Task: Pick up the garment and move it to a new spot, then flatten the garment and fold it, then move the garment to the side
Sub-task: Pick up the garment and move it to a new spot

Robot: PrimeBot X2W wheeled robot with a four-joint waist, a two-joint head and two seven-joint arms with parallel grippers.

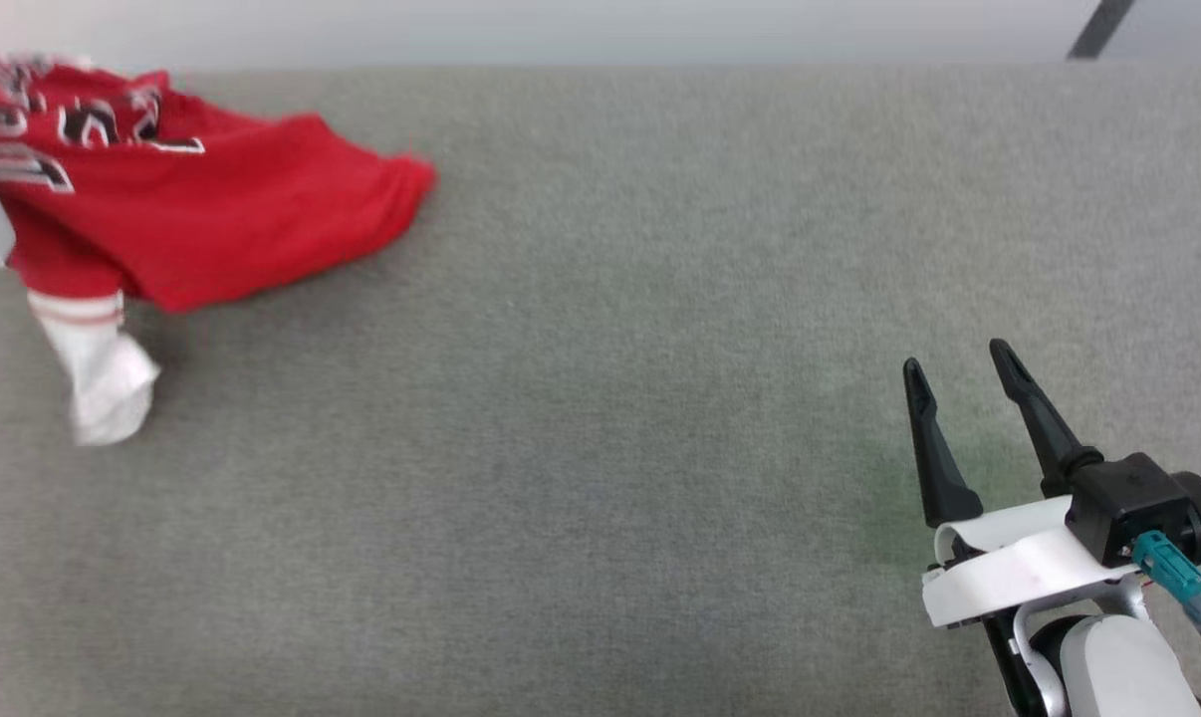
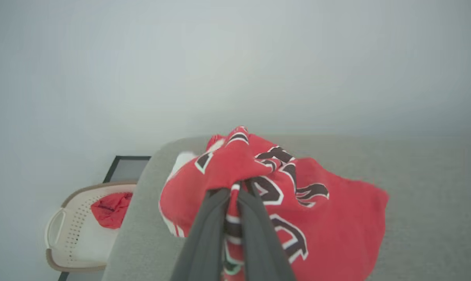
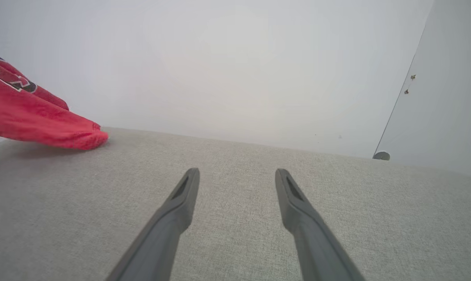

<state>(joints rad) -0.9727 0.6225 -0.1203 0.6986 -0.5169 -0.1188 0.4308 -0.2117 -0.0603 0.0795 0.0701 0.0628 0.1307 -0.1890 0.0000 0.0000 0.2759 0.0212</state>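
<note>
Off to the left of my left pincer (image 2: 233, 192), past the rounded edge of the grey surface (image 2: 434, 187), a pale basket (image 2: 56, 230) sits lower down with a small red cloth (image 2: 110, 208) in it; that one is not my job. The left pincer itself is pinched tight on a bunched fold of the garment (image 2: 337, 222), its fingers almost together with lettered fabric squeezed between them. Because the hold is up near the chest print, the rest drapes away to that pincer's right, and one white sleeve (image 1: 103, 383) dangles below. Whether the hem touches the surface I cannot tell. I judge this to be the carry toward a new spot. Well to the right of the garment, my right pincer (image 1: 959, 360) is held level well above bare surface, fingers spread wide and holding nothing. I reckon it is parked clear, ready for the flattening.
</note>
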